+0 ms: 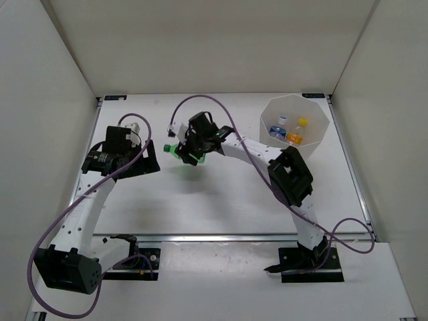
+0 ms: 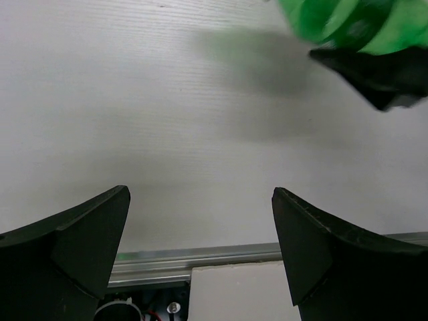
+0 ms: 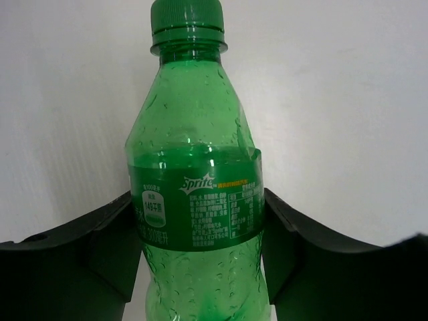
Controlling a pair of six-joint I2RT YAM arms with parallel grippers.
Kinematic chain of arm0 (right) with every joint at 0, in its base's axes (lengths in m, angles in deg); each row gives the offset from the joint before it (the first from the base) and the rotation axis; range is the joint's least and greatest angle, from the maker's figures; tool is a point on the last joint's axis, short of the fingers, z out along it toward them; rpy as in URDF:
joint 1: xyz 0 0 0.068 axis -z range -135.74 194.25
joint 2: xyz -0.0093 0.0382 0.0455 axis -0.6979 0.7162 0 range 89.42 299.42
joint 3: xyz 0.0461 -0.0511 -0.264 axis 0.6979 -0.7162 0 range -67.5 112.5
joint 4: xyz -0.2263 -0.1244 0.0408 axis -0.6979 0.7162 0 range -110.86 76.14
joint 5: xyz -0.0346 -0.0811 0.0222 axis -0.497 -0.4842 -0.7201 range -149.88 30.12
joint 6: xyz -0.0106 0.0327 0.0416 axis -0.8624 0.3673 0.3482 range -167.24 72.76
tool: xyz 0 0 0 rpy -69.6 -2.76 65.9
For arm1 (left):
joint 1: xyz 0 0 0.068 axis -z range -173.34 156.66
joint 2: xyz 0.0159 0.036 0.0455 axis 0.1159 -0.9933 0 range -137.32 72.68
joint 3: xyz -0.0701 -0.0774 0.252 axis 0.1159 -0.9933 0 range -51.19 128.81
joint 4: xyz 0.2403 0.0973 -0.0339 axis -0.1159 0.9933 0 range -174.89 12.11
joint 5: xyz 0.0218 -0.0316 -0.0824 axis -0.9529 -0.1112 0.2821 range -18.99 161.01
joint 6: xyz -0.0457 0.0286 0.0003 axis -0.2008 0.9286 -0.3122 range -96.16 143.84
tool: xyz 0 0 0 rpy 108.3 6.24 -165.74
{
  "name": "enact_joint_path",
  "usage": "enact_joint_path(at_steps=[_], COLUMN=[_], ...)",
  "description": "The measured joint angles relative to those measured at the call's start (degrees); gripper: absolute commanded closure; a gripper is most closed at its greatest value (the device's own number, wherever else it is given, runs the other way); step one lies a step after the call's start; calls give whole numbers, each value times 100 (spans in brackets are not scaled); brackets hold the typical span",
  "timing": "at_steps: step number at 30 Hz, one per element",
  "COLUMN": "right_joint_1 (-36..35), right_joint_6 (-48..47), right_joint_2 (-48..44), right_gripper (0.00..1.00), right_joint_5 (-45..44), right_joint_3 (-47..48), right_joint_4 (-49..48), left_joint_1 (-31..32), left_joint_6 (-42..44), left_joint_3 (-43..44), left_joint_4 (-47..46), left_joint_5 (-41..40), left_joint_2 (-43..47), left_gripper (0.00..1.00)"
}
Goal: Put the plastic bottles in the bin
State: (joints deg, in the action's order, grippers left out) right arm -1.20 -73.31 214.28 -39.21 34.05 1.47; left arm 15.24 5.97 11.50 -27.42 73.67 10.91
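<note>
My right gripper [image 1: 189, 146] is shut on a green plastic bottle [image 1: 176, 151] and holds it above the table at back centre, with a shadow beneath. In the right wrist view the fingers [image 3: 294, 234] clamp the green bottle [image 3: 194, 194] at its label, cap pointing away. The green bottle also shows in the left wrist view [image 2: 348, 23], top right. My left gripper [image 1: 142, 162] is open and empty, left of the bottle; its jaws stand wide apart [image 2: 200, 247] over bare table. The white bin [image 1: 319, 130] at back right holds several bottles, among them a blue one [image 1: 282, 122] and an orange one [image 1: 295, 138].
White walls close in the table on the left, back and right. A metal rail [image 1: 234, 237] runs along the table's near edge. Purple cables loop from both arms. The right arm's elbow [image 1: 291, 175] stands just in front of the bin.
</note>
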Motion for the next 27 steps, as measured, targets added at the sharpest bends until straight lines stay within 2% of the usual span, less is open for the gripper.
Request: enact_joint_path(at_steps=[6, 10, 12, 13, 15, 19, 20, 21, 22, 27], right_joint_1=[531, 1399, 1971, 2247, 2761, 3421, 3521, 3589, 3626, 3633], right_joint_6=[772, 1281, 1495, 1589, 1764, 2039, 2081, 2153, 2218, 2291], right_joint_2=[-1735, -3136, -3849, -4146, -4675, -5160, -5174, -5176, -5176, -5243], right_gripper=[65, 65, 64, 61, 62, 46, 30, 9, 1, 1], right_joint_5=[-940, -1261, -1346, -1392, -1438, -1370, -1355, -1357, -1375, -1521], right_joint_3=[2, -146, -514, -717, -1121, -1799, -1906, -2022, -2124, -2396], right_joint_4=[35, -129, -310, -339, -367, -310, -284, -240, -173, 90], left_joint_1=[103, 420, 632, 723, 892, 1088, 1121, 1141, 1154, 1185], left_joint_6=[-90, -234, -302, -326, -404, -520, -544, -562, -573, -621], left_joint_3=[15, 57, 105, 129, 195, 297, 319, 352, 385, 614], left_joint_4=[-417, -743, -903, -986, -1141, -1375, -1416, -1429, -1456, -1545], left_joint_5=[326, 442, 501, 544, 625, 715, 721, 730, 741, 767], left_joint_2=[-267, -560, -745, -844, -1054, -1397, -1460, -1502, -1541, -1633], left_gripper=[2, 2, 1, 1, 1, 2, 1, 1, 1, 1])
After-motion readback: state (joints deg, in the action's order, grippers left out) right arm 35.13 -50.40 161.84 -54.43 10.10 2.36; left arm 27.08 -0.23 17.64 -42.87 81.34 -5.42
